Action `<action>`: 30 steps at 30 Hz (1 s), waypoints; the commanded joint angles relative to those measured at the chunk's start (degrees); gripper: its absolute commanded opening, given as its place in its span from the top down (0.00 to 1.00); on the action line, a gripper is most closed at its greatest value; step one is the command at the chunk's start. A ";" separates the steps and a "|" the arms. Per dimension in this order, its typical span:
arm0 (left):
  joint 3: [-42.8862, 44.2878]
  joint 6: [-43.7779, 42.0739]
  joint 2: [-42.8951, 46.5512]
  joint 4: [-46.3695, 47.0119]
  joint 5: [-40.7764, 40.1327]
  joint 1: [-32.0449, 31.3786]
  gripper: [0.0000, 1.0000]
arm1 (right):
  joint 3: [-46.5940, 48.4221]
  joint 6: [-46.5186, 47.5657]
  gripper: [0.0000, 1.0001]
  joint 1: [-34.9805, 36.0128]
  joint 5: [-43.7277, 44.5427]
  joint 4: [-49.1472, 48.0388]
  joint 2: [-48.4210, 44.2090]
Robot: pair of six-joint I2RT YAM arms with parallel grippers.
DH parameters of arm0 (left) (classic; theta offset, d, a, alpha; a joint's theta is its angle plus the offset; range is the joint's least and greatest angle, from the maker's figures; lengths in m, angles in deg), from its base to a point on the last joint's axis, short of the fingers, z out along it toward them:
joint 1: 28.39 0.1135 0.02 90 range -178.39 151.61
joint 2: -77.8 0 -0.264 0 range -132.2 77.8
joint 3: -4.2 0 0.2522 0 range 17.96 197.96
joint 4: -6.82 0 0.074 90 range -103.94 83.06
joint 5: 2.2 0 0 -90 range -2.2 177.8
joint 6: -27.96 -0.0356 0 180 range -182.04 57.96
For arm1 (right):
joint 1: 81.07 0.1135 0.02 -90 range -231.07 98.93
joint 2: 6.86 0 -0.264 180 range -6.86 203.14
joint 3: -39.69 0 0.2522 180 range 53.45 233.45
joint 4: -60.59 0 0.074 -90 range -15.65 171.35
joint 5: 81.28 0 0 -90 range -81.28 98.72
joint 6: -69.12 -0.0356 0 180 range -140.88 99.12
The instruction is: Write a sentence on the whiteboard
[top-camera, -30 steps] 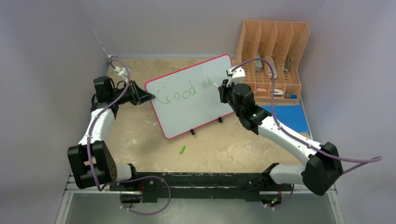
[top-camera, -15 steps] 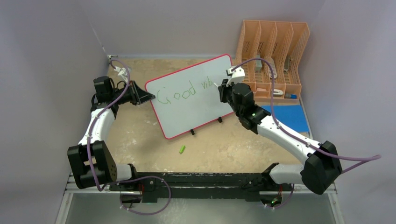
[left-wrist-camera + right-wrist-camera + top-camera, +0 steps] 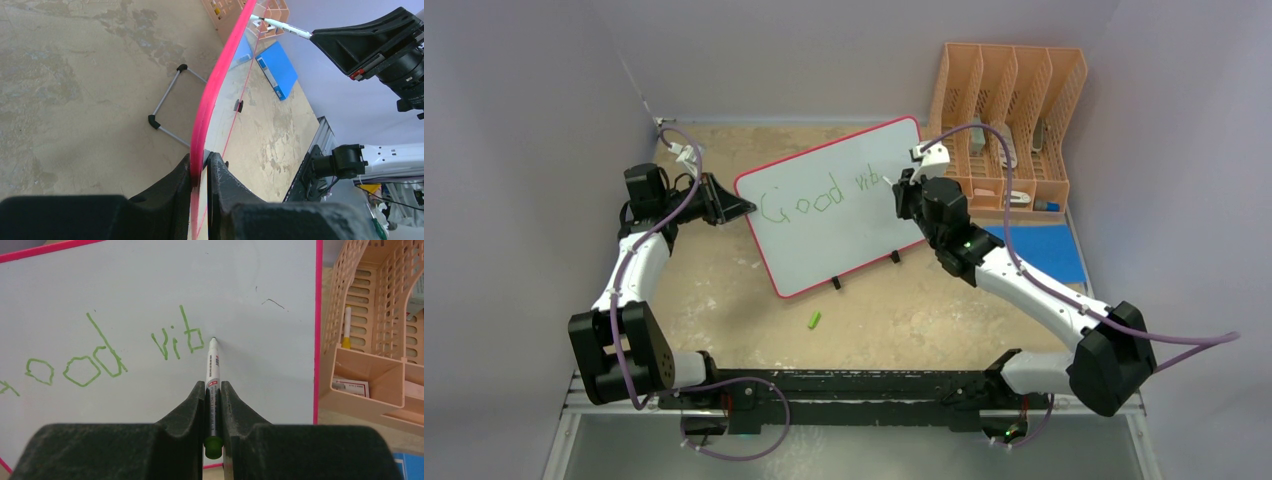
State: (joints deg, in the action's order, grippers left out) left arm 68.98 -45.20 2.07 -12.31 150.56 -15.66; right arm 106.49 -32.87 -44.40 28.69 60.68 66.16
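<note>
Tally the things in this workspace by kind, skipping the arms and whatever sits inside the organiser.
whiteboard: 1
marker: 1
small green piece: 1
orange organiser: 1
blue folder: 1
Total: 5

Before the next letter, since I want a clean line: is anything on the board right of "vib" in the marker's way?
Nothing visible. Right of the marker the whiteboard is bare to its red rim; a few faint dark marks sit higher up.

"Good vib" in green handwriting (image 3: 819,197), on the whiteboard (image 3: 844,250)
</note>
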 commanded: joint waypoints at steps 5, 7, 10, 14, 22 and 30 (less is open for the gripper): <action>0.79 -1.81 0.31 -1.58 -2.91 -0.82 1.00 | 2.41 -0.16 1.00 -0.72 1.45 -2.63 -0.29; 0.82 -1.81 0.40 -1.63 -2.99 -0.84 1.00 | 2.55 -0.18 1.00 -0.80 1.50 -2.68 -0.16; 0.79 -1.90 0.40 -1.67 -2.94 -0.87 1.00 | 2.79 -0.22 1.00 -0.95 1.39 -2.68 -0.13; 0.74 -1.90 0.40 -1.67 -2.93 -0.87 1.00 | 2.82 -0.30 1.00 -1.01 1.80 -2.68 -0.15; 0.79 -1.90 0.47 -1.67 -2.93 -0.87 1.00 | 3.62 -0.04 1.00 -1.25 1.86 -3.01 0.15; 0.87 -1.90 0.49 -1.54 -2.93 -0.87 1.00 | 4.59 0.45 1.00 -1.23 0.31 -3.20 0.70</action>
State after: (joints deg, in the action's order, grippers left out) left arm 68.98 -45.22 2.18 -12.41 150.54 -15.68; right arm 107.99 -32.85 -45.45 29.15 60.31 66.81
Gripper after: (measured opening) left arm 0.125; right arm 0.150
